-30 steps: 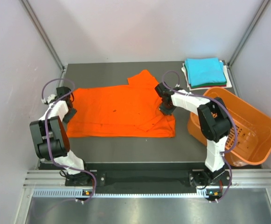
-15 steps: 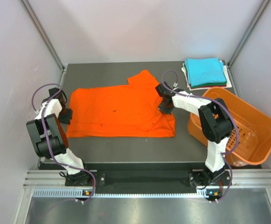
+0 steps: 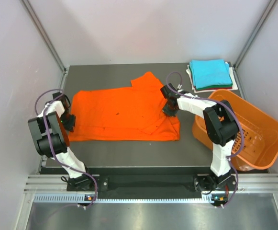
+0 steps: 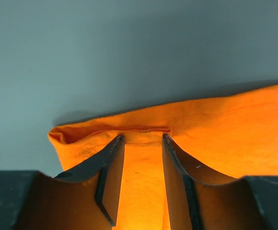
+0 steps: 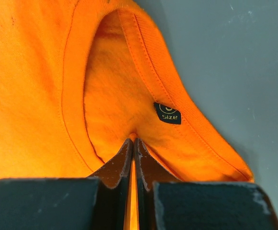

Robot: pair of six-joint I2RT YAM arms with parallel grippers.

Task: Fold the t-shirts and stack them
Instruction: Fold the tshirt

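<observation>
Orange cloth dominated the dark table (image 3: 129, 148), where we saw the orange t-shirt (image 3: 119, 112) spread flat between the two pincers. To the outer side of the right gripper (image 5: 133, 140) stood the orange basket (image 3: 253, 139). Beyond it lay the turquoise t-shirt (image 3: 210, 73), folded square and well apart from both arms. The right gripper was clenched on the orange shirt's fabric just inside the neckband. The left gripper (image 4: 142, 139) stood released, fingers apart astride the bunched hem at the opposite end. A small black size label (image 5: 167, 113) sat just ahead of the right fingertips.
</observation>
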